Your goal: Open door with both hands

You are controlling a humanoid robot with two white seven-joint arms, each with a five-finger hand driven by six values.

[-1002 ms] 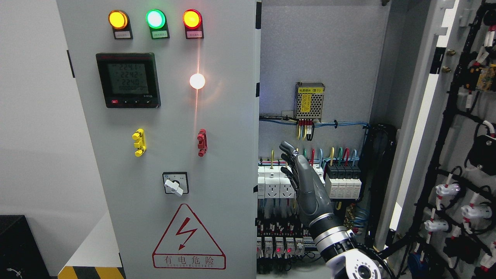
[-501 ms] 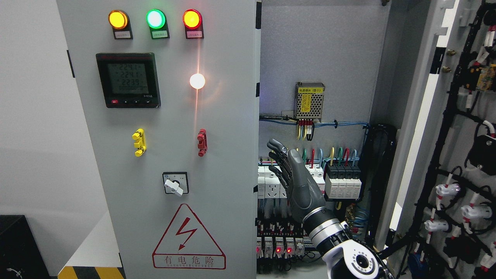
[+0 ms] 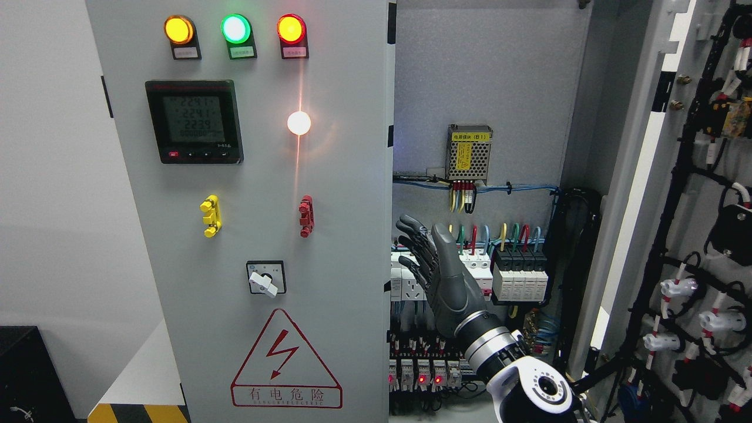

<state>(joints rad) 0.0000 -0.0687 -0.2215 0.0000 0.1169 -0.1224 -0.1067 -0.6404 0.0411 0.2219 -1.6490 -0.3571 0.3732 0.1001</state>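
The grey left cabinet door (image 3: 346, 235) stands closed, carrying three lamps, a meter, a rotary switch and a red warning triangle. Its right edge (image 3: 390, 258) borders the exposed interior. The right door (image 3: 699, 235) is swung wide open at the picture's right, showing its wired inner face. My right hand (image 3: 426, 261) is raised inside the opening, fingers spread and pointing up-left, fingertips (image 3: 404, 223) just right of the left door's edge, holding nothing. The left arm does not show.
Inside the cabinet sit white breakers and sockets (image 3: 411, 276), black breakers (image 3: 520, 270), a perforated power supply (image 3: 469, 153) and blue cable runs. Black cable bundles (image 3: 675, 194) hang on the open right door. A black box (image 3: 23, 370) stands at lower left.
My right hand has moved left, from in front of the breakers toward the left door's right edge. The fingers stay spread. The doors have not moved.
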